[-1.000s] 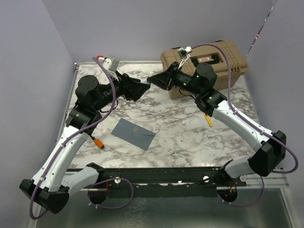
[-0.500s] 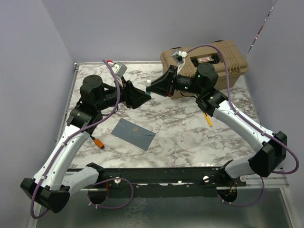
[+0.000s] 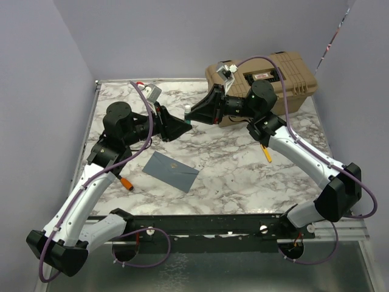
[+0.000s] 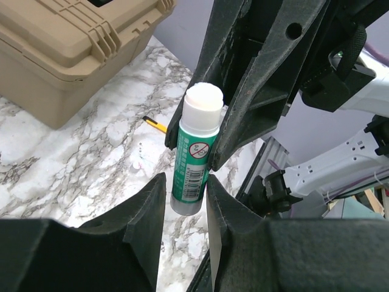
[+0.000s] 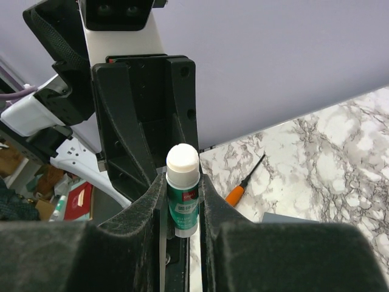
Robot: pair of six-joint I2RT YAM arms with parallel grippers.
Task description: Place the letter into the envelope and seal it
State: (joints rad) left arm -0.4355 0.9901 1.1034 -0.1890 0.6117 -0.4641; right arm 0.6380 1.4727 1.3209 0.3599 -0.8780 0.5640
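Envelope (image 3: 171, 171), one; glue stick (image 4: 196, 146), one, in grasp of right pincer (image 5: 182, 184); hold of left pincer (image 4: 185, 182) unclear.

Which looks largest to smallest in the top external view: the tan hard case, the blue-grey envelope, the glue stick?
1. tan hard case
2. blue-grey envelope
3. glue stick, its white end and green body showing, raised nearer the camera yet clearly smallest

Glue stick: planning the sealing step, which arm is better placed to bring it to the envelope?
Probably left. The envelope lies on the left arm's side, and the left gripper flanks the glue stick that the right gripper holds.
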